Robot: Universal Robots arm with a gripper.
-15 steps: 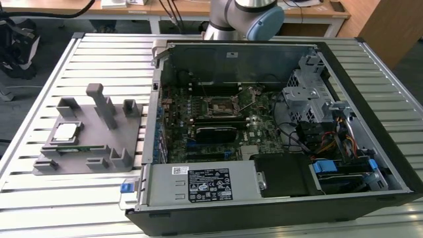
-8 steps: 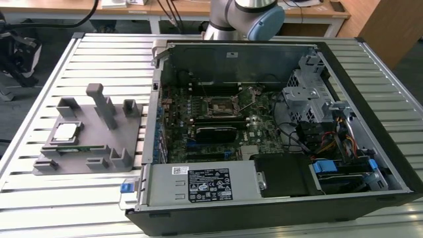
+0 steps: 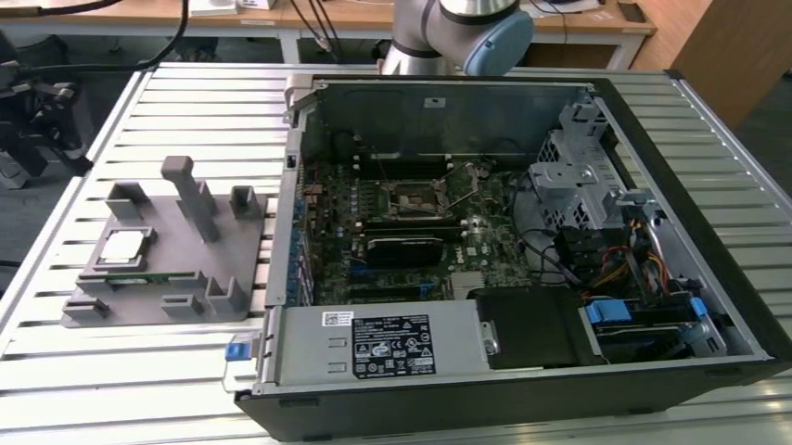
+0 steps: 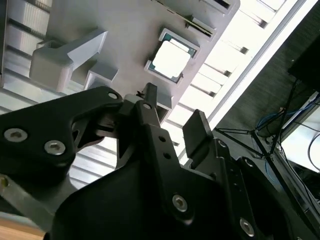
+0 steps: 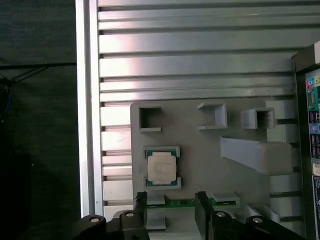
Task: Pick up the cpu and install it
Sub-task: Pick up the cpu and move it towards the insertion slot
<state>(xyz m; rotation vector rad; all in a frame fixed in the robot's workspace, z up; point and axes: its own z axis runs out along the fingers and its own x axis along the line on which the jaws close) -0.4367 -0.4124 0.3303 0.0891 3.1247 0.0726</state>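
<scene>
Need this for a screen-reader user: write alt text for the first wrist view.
The cpu, a pale square chip, lies flat in a pocket of a grey holder on a slatted metal table. The gripper is above the holder close to the cpu, with its jaws open and empty.

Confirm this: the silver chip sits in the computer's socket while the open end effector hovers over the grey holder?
No: the first wrist view shows the cpu seated on the grey holder instead. The open end effector does hover over it.
</scene>
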